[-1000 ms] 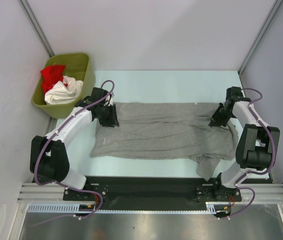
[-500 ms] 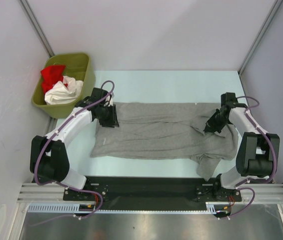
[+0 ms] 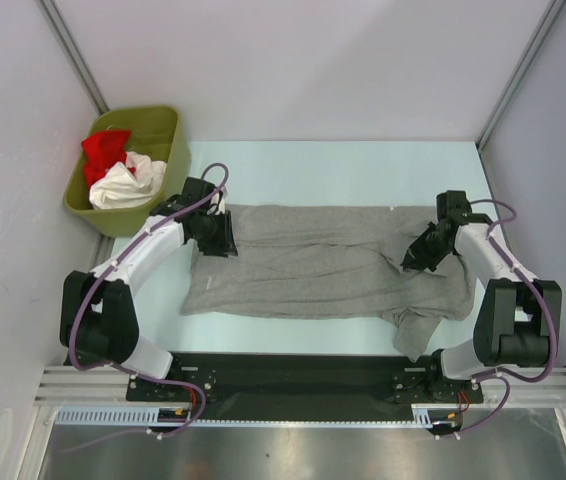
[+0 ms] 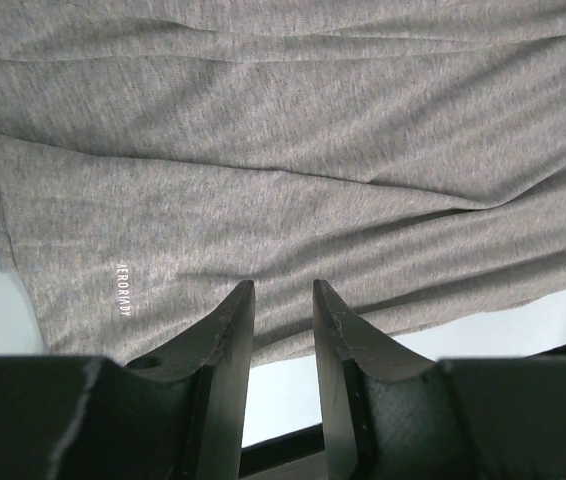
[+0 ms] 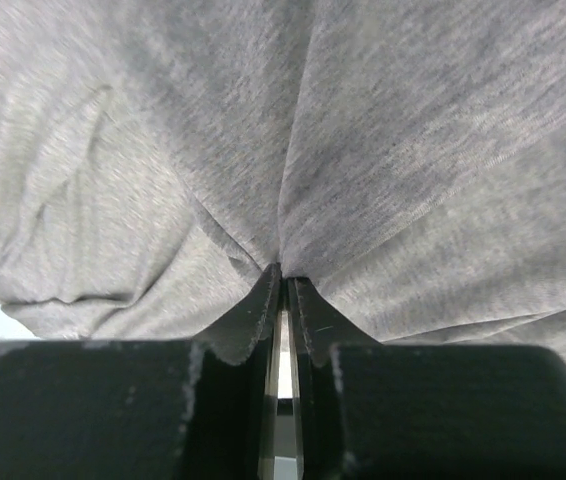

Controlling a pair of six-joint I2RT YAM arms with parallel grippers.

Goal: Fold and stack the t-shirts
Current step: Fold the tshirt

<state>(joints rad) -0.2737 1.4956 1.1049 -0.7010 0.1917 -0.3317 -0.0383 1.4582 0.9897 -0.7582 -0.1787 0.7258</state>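
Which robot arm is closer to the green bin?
Left. The left gripper is over the grey t-shirt just beside the olive-green bin; the right gripper pinches its far end.

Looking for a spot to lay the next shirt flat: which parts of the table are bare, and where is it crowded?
Bare: the wide far strip of table between the grey t-shirt and the back wall; a thin strip along its near hem. Crowded: the middle, with the left claw and right claw at the shirt's ends.
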